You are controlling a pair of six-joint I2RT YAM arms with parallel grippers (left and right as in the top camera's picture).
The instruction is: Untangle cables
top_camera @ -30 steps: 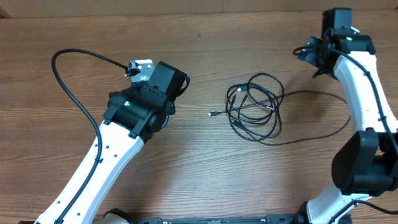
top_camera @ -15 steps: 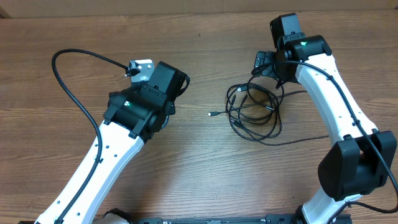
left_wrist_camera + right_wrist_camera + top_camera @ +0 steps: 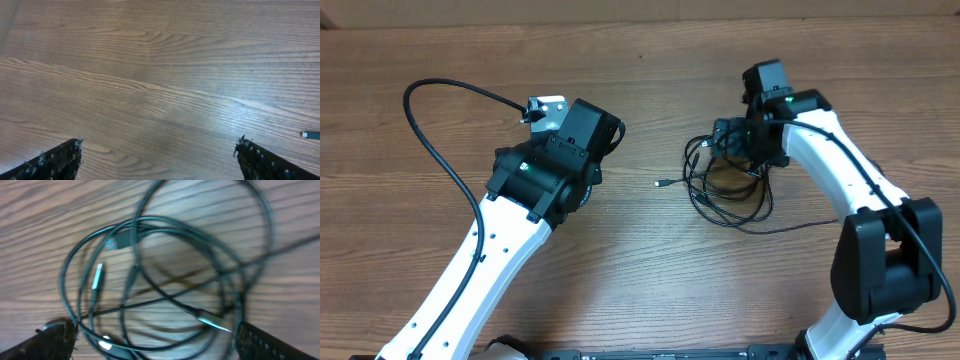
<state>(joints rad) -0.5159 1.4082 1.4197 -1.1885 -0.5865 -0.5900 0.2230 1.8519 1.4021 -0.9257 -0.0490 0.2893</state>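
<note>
Black thin cords (image 3: 698, 190) lie coiled in one loose tangle on the brown wood-grain table (image 3: 620, 60), right of centre. My right gripper (image 3: 725, 133) hangs over the tangle's upper edge with its jaws spread wide, gripping nothing (from that wrist, blurred loops (image 3: 125, 239) and a silvery plug (image 3: 98, 275) fill the view). My left gripper (image 3: 160, 162) is likewise spread apart and empty, well to the left, and one small plug end (image 3: 310, 134) lies between it and the tangle.
</note>
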